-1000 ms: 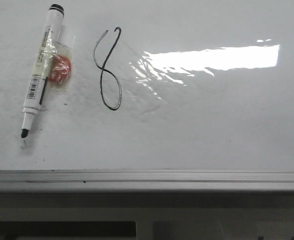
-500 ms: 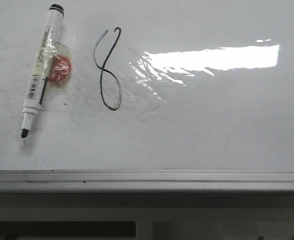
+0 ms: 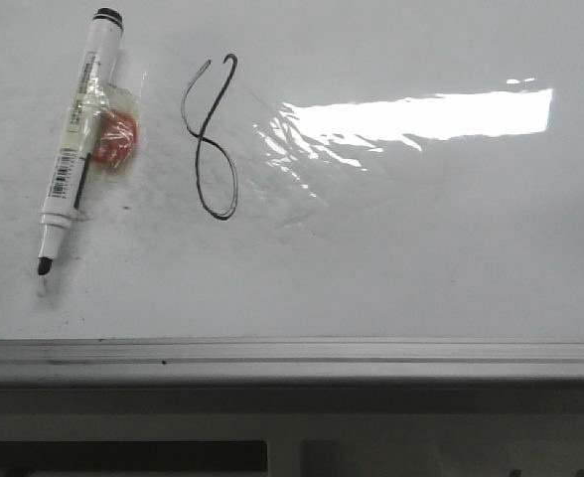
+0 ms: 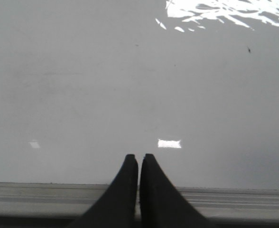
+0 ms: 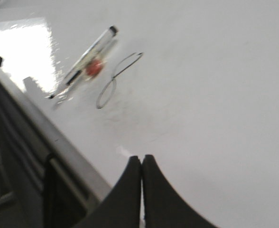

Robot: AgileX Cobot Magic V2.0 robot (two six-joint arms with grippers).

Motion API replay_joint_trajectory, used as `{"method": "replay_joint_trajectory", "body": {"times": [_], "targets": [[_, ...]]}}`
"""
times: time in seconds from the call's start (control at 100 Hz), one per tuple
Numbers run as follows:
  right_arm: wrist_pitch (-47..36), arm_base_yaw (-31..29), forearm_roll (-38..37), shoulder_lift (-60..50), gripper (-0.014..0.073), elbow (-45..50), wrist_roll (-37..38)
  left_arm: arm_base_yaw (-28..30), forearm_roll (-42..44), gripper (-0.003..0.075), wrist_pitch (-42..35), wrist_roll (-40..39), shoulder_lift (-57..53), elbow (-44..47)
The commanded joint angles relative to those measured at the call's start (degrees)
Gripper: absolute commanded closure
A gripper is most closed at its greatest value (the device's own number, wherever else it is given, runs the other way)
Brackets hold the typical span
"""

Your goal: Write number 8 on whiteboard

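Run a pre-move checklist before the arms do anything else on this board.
1. Number 8 drawn on the whiteboard: ok, though its upper loop is left open.
2. Marker released, lying left of the figure: ok.
3. Marker cap on: not ok, tip bare.
4. Left gripper empty, jaws shut: ok.
5. Right gripper empty, jaws shut: ok.
6. Red item taped to the marker, purpose: cannot tell.

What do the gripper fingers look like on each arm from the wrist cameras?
The left gripper has two plain matte black fingers, broad at the base and curving up to narrow tips. The right gripper looks the same: smooth black, tapered. No markings, cables or sleeves show in either view, and neither arm appears in the front view.
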Motion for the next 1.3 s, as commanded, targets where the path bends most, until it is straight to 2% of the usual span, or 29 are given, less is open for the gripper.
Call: {"method": "replay_joint_trajectory", "body": {"times": [0.0, 0.09, 0.24, 0.4, 0.55, 0.75, 0.86, 1.29], "targets": [[-12.84, -4.45, -7.30, 0.68, 0.0657, 1.29, 8.47, -0.55, -0.57, 0.0741, -2.47, -0.56, -1.63, 2.20], [-16.67, -10.28, -11.63, 1.41, 0.0657, 3.67, 15.09, -0.55, -0.57, 0.0741, -2.47, -0.56, -1.63, 2.20], [-16.64, -22.44, -16.22, 2.06, 0.0657, 6.08, 24.08, -0.55, -0.57, 0.0741, -2.57, -0.56, -1.63, 2.20], [-14.37, -36.46, -16.46, 2.06, 0.0657, 6.21, 24.41, -0.55, -0.57, 0.0741, -2.57, -0.56, -1.63, 2.20], [-7.45, -44.92, -16.35, 2.06, 0.0657, 6.21, 24.41, -0.55, -0.57, 0.0741, -2.57, -0.56, -1.63, 2.20], [7.16, -45.75, -16.35, -5.39, 0.0657, 6.21, 23.70, -0.55, -0.57, 0.0741, -2.57, -0.56, -1.63, 2.20], [10.89, -45.68, -16.61, -5.13, 0.0657, 6.21, 23.41, -0.55, -0.57, 0.0741, -2.71, -0.56, -1.56, 2.20], [10.69, -45.47, -16.59, -5.13, 0.0657, 6.21, 23.04, -0.55, -0.57, 0.0741, -2.71, -0.56, -1.56, 2.20]]}}
